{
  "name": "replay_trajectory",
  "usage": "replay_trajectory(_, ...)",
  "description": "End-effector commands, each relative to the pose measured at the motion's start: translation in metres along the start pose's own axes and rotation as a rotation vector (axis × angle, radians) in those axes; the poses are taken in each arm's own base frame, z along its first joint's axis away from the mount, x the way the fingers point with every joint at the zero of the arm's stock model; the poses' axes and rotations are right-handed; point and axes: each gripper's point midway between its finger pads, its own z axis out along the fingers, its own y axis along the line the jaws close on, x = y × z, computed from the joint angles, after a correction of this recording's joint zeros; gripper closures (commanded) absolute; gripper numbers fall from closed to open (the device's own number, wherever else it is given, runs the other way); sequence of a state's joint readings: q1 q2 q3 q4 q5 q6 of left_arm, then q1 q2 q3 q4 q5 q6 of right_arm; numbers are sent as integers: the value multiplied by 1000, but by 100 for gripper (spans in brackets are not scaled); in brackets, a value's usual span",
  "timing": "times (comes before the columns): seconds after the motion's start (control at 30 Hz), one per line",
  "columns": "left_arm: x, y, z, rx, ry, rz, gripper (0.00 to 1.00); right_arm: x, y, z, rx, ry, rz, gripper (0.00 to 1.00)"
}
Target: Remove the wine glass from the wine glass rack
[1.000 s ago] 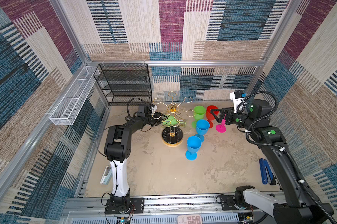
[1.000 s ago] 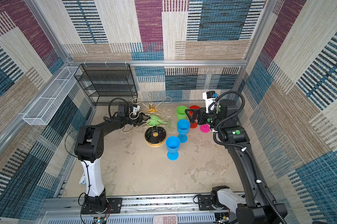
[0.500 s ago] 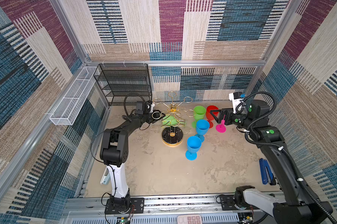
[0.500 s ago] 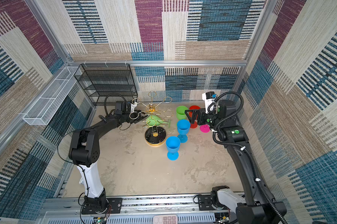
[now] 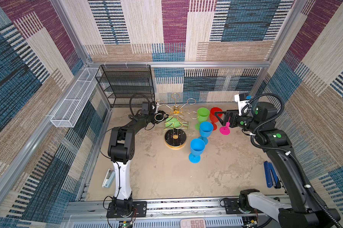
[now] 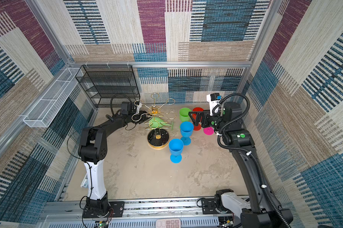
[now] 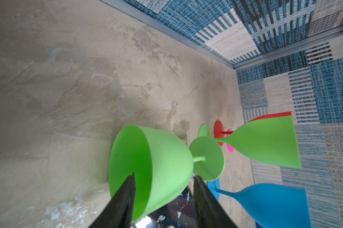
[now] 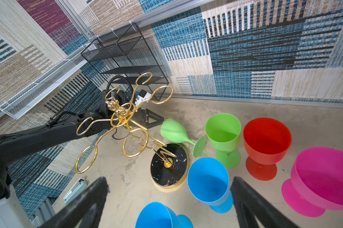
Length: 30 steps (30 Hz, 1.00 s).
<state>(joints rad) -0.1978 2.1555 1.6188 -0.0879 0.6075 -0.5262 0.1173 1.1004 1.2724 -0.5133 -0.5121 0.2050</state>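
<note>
Green wine glass lying sideways, bowl at left fingers.

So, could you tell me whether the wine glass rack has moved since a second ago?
No. The wine glass rack stands exactly where it did, judged against the black mesh shelf behind it.

Both top views look down from high above my near edge toward the patchwork woven far wall, taking in the whole beige tabletop. My left wrist camera looks out past my left gripper, close on the lying light-green plastic wine glass. My right wrist camera faces left from the right side, sharing the gold wire wine glass rack with both top views.
</note>
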Motion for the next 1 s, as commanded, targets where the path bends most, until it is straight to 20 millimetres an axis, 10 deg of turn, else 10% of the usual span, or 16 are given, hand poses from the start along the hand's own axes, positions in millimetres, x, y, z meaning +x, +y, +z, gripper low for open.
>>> replay_trajectory(0.0, -1, -5, 5, 10, -2, 50, 49, -11, 3, -1, -5, -34, -26, 1)
replay_trajectory(0.3, 5, -4, 18, 41, 16, 32, 52, -9, 2, -1, -2, -31, -26, 1)
replay_trajectory(0.97, -9, -16, -14, 209, -60, -74, 97, -12, 3, 0, -11, -42, -33, 1)
